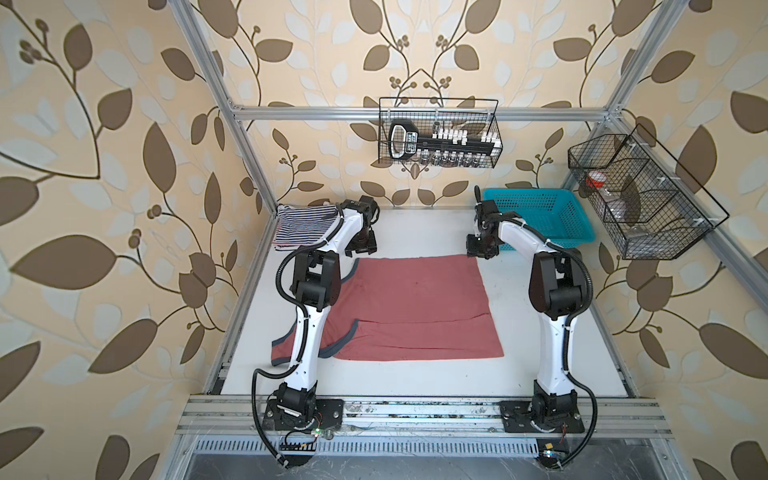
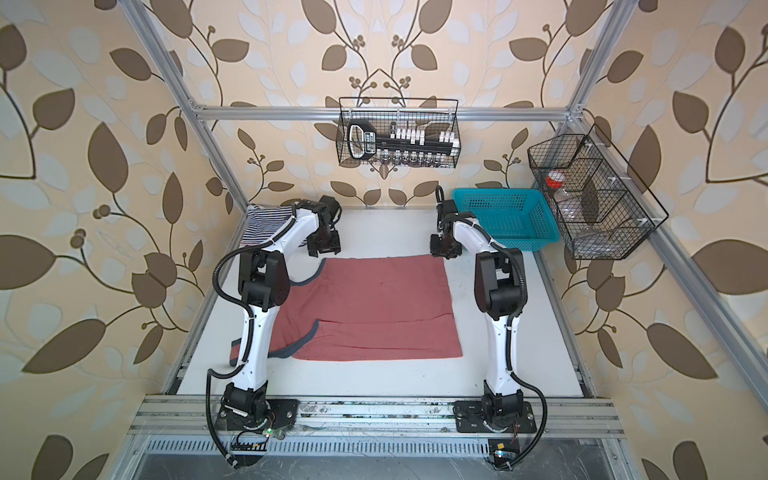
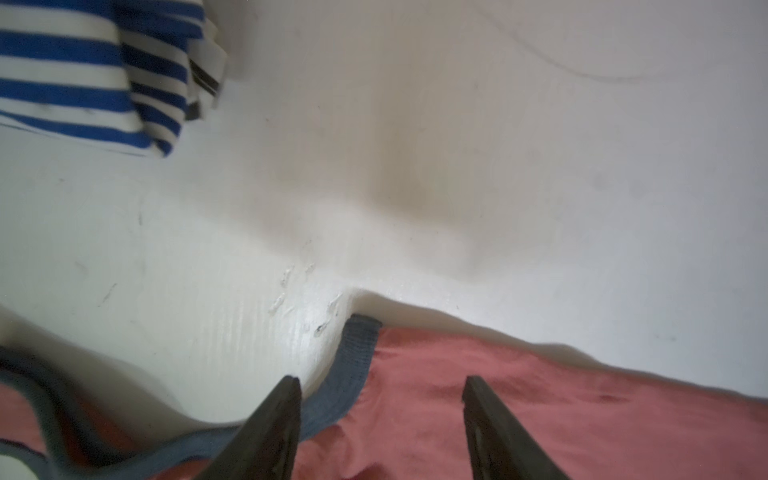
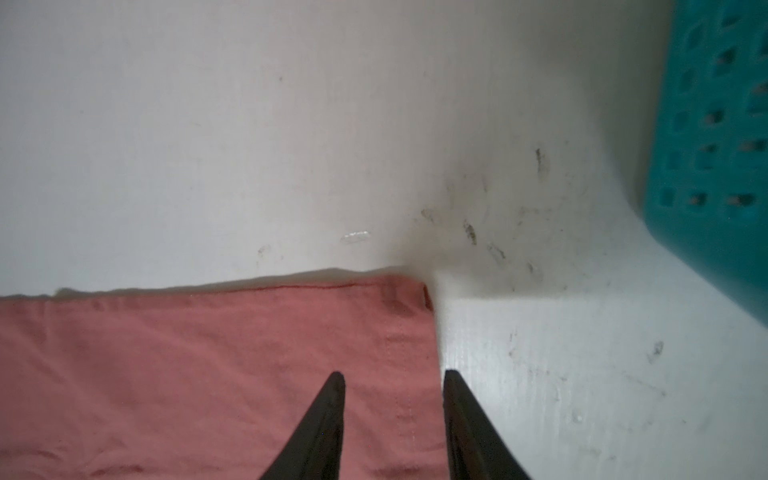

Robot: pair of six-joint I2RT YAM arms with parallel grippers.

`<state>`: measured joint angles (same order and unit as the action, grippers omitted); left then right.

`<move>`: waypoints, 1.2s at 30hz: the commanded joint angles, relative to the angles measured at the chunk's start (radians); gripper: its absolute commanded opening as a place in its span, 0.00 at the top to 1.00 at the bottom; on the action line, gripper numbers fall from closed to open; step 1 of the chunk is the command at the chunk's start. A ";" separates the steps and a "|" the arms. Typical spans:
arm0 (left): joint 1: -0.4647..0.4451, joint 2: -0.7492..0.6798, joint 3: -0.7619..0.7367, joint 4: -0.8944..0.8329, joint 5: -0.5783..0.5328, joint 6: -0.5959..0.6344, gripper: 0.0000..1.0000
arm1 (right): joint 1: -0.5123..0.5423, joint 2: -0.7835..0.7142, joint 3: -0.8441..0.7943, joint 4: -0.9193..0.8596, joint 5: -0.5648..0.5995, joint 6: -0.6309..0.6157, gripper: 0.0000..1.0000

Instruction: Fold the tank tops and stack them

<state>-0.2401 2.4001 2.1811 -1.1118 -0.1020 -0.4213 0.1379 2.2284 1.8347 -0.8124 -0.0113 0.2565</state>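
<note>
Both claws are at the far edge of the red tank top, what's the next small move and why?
Probably lower both and pinch the far corners. The left claw is open astride the blue-grey trim of the dusty red tank top; the right claw is open over its other far corner. Neither holds cloth yet, and the shirt lies flat, only partly folded.

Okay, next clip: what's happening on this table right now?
Two robot arms are working on a red tank top spread on the table, with what looks like one fold across it. The left gripper and right gripper are both open, poised over its two far corners and gripping nothing. Folded striped tops sit in the far left corner.
</note>
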 commanded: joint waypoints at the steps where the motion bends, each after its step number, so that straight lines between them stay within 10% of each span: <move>1: 0.013 0.000 0.043 -0.019 0.020 0.016 0.38 | -0.012 0.034 0.036 -0.019 -0.011 -0.025 0.60; 27: 0.023 0.016 0.026 -0.013 0.017 0.006 0.46 | -0.014 0.131 0.119 -0.021 -0.040 -0.034 0.84; 36: 0.036 0.028 0.034 -0.022 0.011 0.016 0.47 | -0.002 0.129 0.102 -0.029 -0.002 -0.046 0.74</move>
<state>-0.2169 2.4474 2.1830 -1.1110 -0.0853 -0.4168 0.1272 2.3112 1.9411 -0.8192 -0.0174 0.2340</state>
